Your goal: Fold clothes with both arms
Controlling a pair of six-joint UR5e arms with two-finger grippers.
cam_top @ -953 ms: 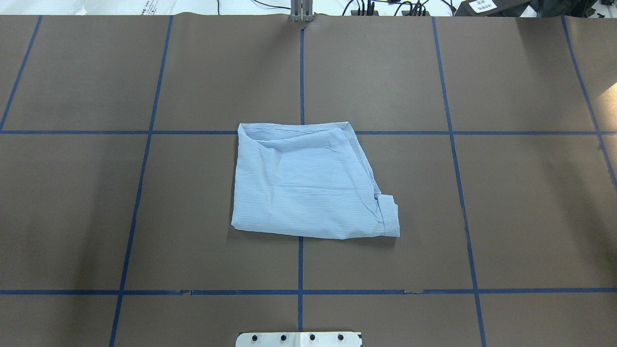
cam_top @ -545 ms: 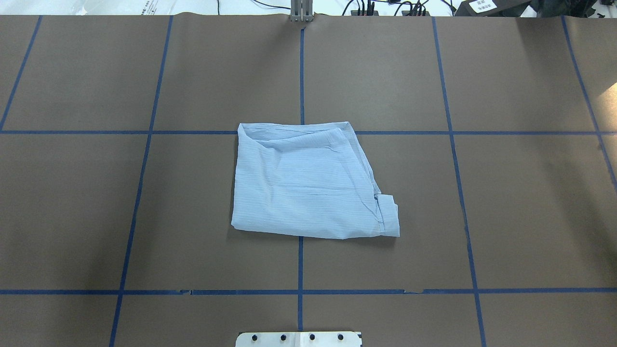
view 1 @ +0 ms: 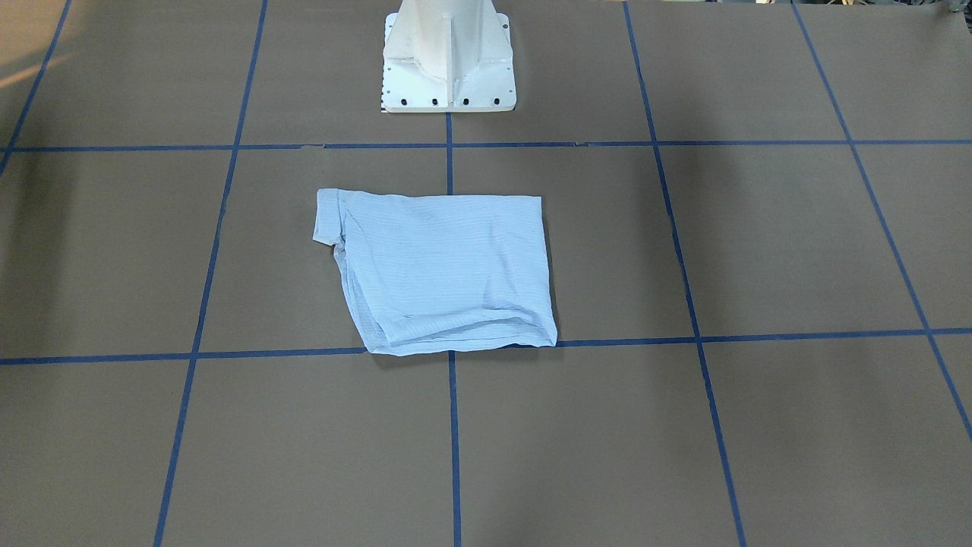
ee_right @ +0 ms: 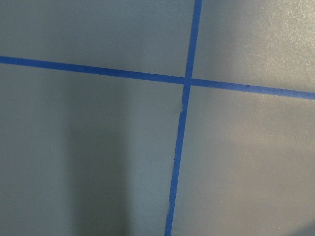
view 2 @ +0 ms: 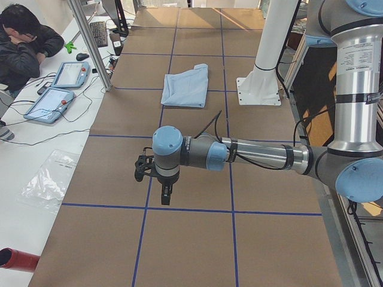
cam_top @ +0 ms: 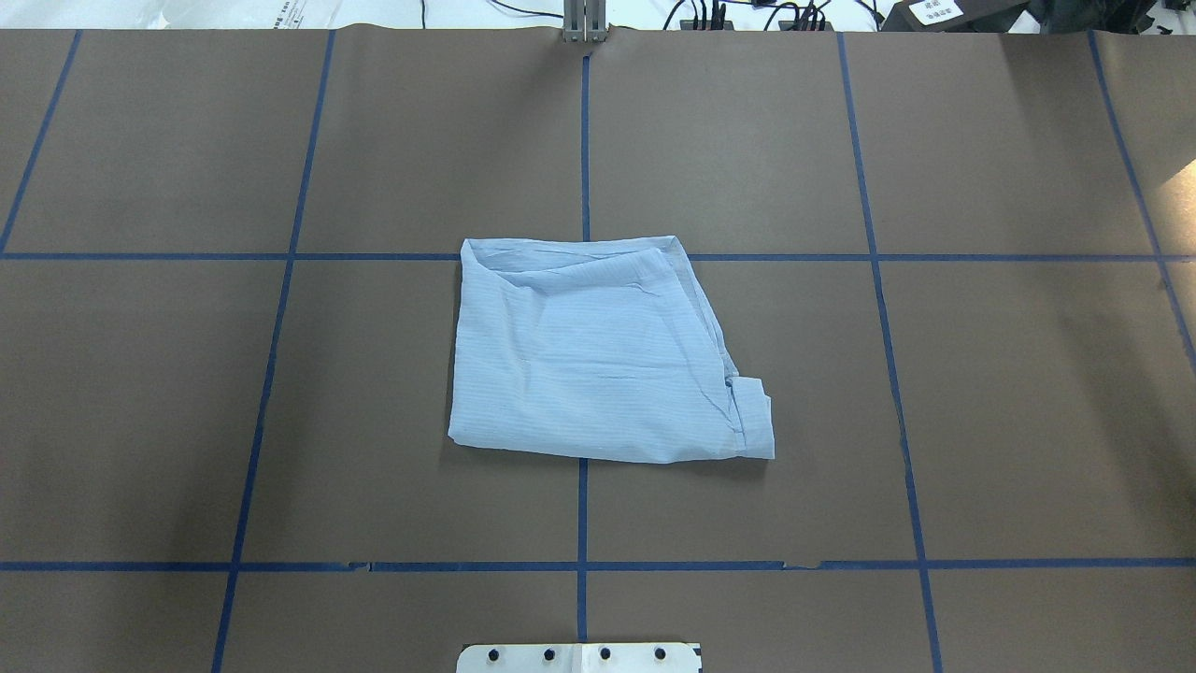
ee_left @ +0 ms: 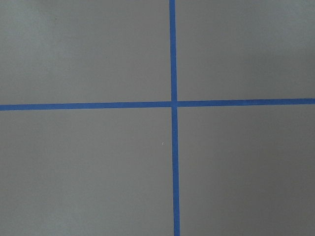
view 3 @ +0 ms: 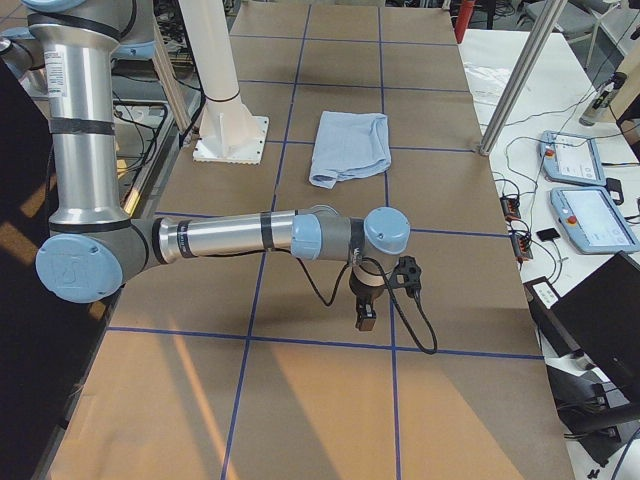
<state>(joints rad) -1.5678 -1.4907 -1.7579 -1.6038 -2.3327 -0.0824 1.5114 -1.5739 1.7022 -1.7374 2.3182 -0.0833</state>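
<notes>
The light-blue striped shirt (cam_top: 598,360) lies folded into a rough rectangle at the middle of the brown table, with a small flap sticking out at its near right corner. It also shows in the front view (view 1: 444,270) and both side views (view 2: 187,85) (view 3: 350,145). My left gripper (view 2: 163,194) hangs over bare table far off at the left end. My right gripper (view 3: 366,318) hangs over bare table at the right end. Neither touches the shirt. Both show only in side views, so I cannot tell whether they are open or shut. Both wrist views show only table and tape.
Blue tape lines (cam_top: 582,509) divide the brown table cover (cam_top: 1028,393) into squares. The white pedestal base (view 1: 448,57) stands at the robot's side. An operator (view 2: 27,42), tablets (view 2: 51,101) and cables lie beyond the table's far edge.
</notes>
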